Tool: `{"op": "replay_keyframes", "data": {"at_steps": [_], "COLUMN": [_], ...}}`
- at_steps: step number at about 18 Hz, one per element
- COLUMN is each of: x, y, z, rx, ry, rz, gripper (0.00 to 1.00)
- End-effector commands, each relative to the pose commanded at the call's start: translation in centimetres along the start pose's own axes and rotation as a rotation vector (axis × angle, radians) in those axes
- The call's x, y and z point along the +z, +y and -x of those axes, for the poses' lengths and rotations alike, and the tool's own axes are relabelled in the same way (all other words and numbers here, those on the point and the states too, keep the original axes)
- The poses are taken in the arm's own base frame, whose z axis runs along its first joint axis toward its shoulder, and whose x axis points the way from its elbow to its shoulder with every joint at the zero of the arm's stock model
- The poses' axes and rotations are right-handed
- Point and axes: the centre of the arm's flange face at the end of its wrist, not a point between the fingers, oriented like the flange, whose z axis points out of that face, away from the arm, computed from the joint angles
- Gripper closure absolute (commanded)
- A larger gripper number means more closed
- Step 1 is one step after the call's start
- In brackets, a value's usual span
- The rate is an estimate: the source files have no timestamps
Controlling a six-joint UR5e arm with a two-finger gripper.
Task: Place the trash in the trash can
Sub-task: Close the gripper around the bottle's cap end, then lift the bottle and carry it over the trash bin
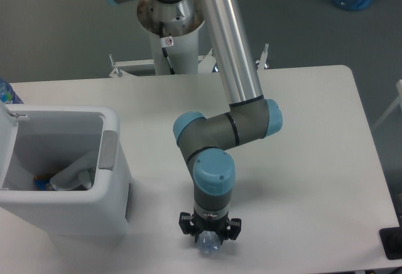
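The arm reaches down near the front edge of the table (301, 161), and its gripper (209, 241) points straight down. Under the wrist I see a small piece of clear plastic with a blue tint (208, 244) between the black fingers, but I cannot tell if the claw presses on it or stands open around it. The white trash can (94, 214) stands at the left edge, well apart from the gripper. Inside it lies something grey and crumpled (72, 175).
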Motion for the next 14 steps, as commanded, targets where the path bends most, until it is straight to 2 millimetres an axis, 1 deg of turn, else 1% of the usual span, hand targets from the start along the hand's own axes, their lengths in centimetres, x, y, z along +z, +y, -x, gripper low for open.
{"op": "replay_keyframes", "data": {"at_steps": [3, 5, 9, 12, 13, 14], "x": [-0.2, -0.7, -1.2, -2.5, -3.5, -5.0], "y": [-0.1, -0.1, -0.4, -0.9, -1.3, -1.8], "z": [0.0, 0.0, 0.0, 0.1, 0.5, 1.2], "rx": [0.000, 0.001, 0.005, 0.008, 0.004, -0.005], "ry": [0.000, -0.003, -0.006, -0.012, -0.020, -0.033], "rz": [-0.003, -0.009, -0.018, -0.040, -0.058, -0.083], "gripper": [0.42, 0.44, 0.44, 0.44, 0.44, 0.44]}}
